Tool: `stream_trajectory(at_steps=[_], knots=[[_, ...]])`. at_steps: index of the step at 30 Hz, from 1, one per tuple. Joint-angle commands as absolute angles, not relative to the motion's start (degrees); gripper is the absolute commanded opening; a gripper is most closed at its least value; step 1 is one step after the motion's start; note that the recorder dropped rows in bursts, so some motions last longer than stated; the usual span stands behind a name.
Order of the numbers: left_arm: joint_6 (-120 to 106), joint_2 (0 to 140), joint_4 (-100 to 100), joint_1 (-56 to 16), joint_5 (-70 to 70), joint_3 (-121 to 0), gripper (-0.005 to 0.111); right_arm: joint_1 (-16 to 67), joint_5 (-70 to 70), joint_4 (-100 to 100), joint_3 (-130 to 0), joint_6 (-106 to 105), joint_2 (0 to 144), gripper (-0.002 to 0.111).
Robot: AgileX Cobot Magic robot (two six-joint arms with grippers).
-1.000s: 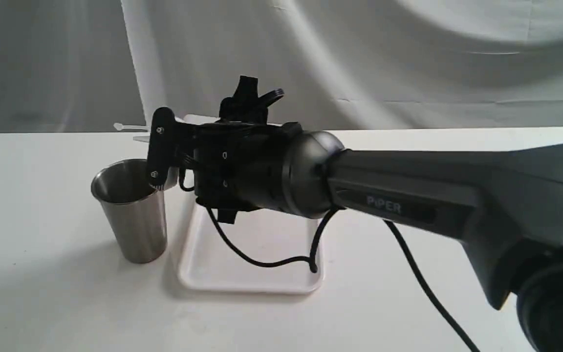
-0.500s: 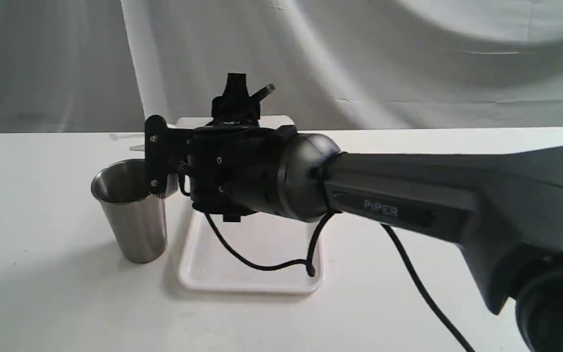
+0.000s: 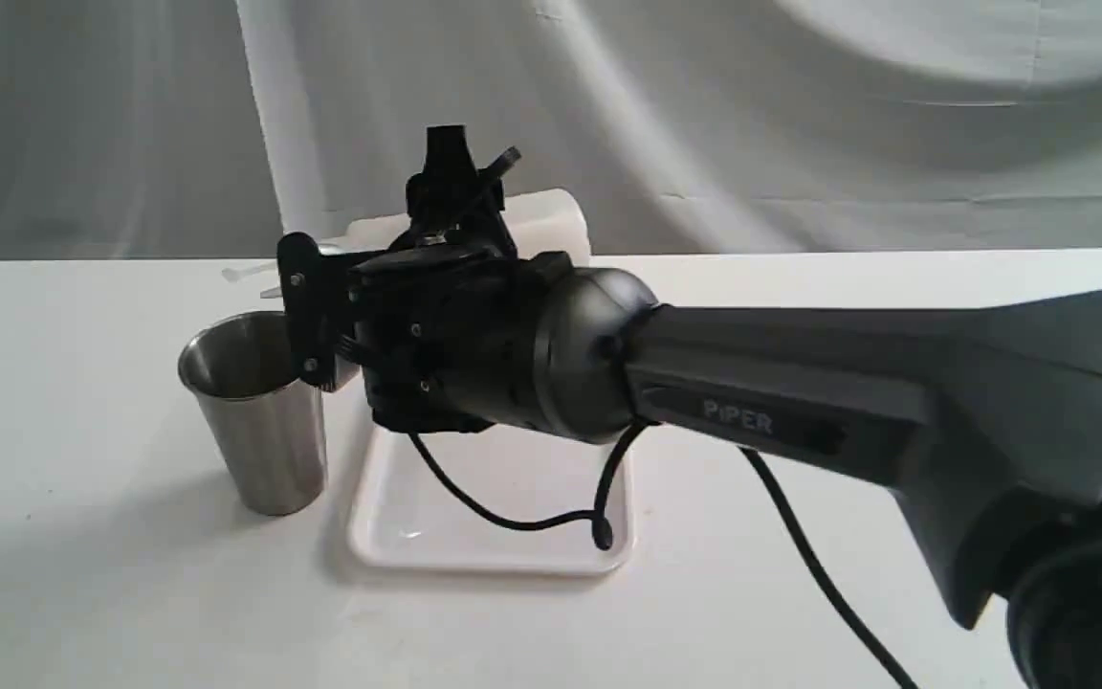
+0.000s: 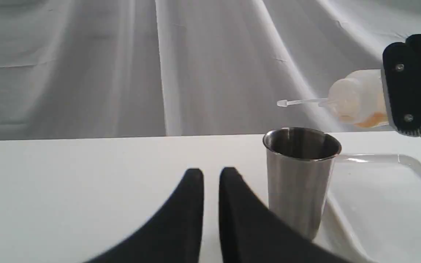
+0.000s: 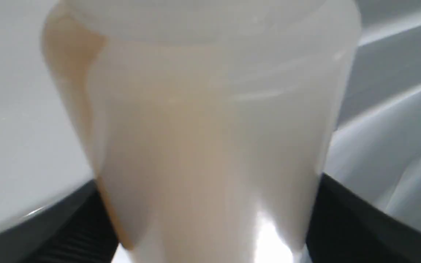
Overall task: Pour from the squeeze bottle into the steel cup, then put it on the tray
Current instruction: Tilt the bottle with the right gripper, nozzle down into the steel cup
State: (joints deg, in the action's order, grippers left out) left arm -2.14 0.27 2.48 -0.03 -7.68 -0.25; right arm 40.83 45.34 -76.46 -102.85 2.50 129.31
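My right gripper [image 3: 319, 304] is shut on the squeeze bottle [image 3: 551, 222], which lies roughly level above the steel cup [image 3: 259, 421] with its base end slightly higher. In the left wrist view the bottle [image 4: 356, 98] points its thin tip over the cup [image 4: 300, 182], amber liquid pooled along its lower side; no stream shows. The bottle [image 5: 210, 120] fills the right wrist view between the black fingers [image 5: 356, 219]. The cup stands upright beside the white tray [image 3: 503, 536]. My left gripper [image 4: 211, 175] is shut and holds nothing, well above the table close to the cup.
The right arm's black cable [image 3: 513, 517] hangs down over the tray [image 4: 389, 204]. A white table [image 3: 82, 574] carries everything, and a grey cloth backdrop [image 3: 800, 115] hangs behind it. The left gripper does not show in the exterior view.
The right wrist has rolled and risen slightly. The bottle's base end has risen into view behind the wrist. Cup and tray have not moved.
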Motion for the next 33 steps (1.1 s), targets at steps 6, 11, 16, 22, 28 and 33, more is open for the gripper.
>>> stream_trajectory(at_steps=[6, 11, 16, 22, 28, 33], knots=[[-2.0, 0.0, 2.6, 0.0, -7.6, 0.0, 0.008, 41.8, 47.6, -84.4, -103.3, 1.7, 128.3, 0.047], [-1.9, 0.0, 2.6, 0.0, -7.6, 0.0, 0.008, 42.0, 47.8, -86.1, -103.2, 1.7, 128.3, 0.047], [-1.9, 0.0, 2.6, 0.0, -7.6, 0.0, 0.008, 42.0, 49.3, -88.9, -103.2, 1.7, 128.3, 0.047], [-1.9, 0.0, 2.6, 0.0, -7.6, 0.0, 0.008, 42.1, 49.8, -90.6, -103.2, 1.7, 128.3, 0.047], [-2.1, 0.0, 2.6, 0.0, -7.6, 0.0, 0.008, 42.2, 50.5, -94.7, -103.2, 1.7, 128.3, 0.047], [-2.1, 0.0, 2.6, 0.0, -7.6, 0.0, 0.008, 42.2, 50.5, -95.6, -103.2, 1.7, 128.3, 0.047]])
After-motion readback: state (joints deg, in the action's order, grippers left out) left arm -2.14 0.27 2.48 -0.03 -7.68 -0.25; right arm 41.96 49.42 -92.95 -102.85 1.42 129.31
